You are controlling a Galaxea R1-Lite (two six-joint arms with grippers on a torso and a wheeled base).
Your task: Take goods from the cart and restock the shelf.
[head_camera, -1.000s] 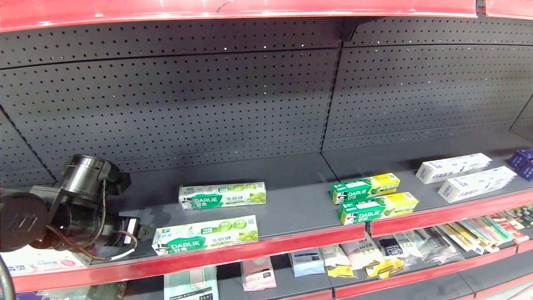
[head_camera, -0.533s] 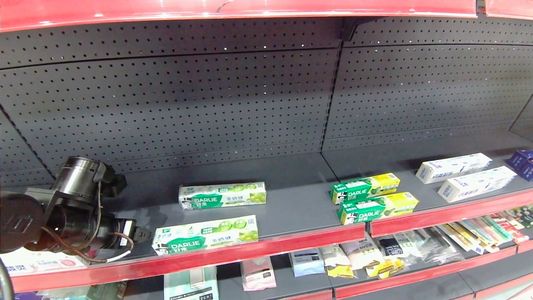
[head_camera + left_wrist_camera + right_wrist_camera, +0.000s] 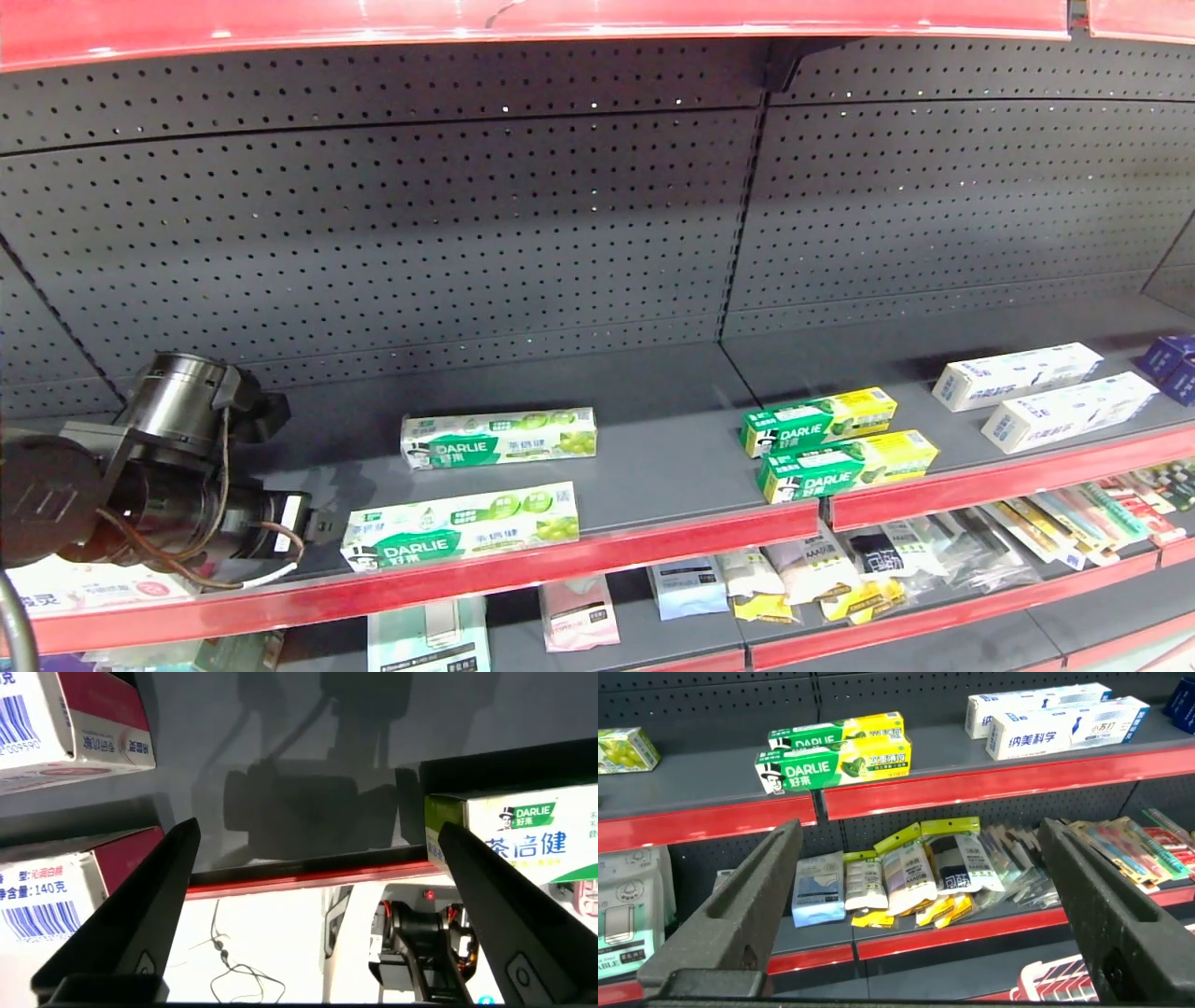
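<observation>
- Jaws on the left gripper (image 3: 322, 525) are wide apart, with nothing between them.
- Jaws on the right gripper (image 3: 920, 826) are wide apart too, and empty.
- The front green box (image 3: 460, 525) lies flat on the shelf (image 3: 653, 439), close to the red front edge (image 3: 653, 539).
- Its long side runs along that edge, from the robot's left to its right.
- The left gripper sits just beside the short end of this box, on the robot's left of it.
- In the left wrist view the box is next to one finger (image 3: 505, 905), not between the two.
- The left arm is much nearer to this box than the right arm, which hangs back from the shelf.
- A second green box (image 3: 498, 438) lies behind the first, turned the same way, a little apart.
- Further right lie two green and yellow boxes (image 3: 819, 422) and two white boxes (image 3: 1018, 375).
- I think the front box is already in its place, so the left gripper should pull away from the box end without bumping it.
- A red and white basket (image 3: 1055, 985) shows near the right gripper. It may be the cart.
</observation>
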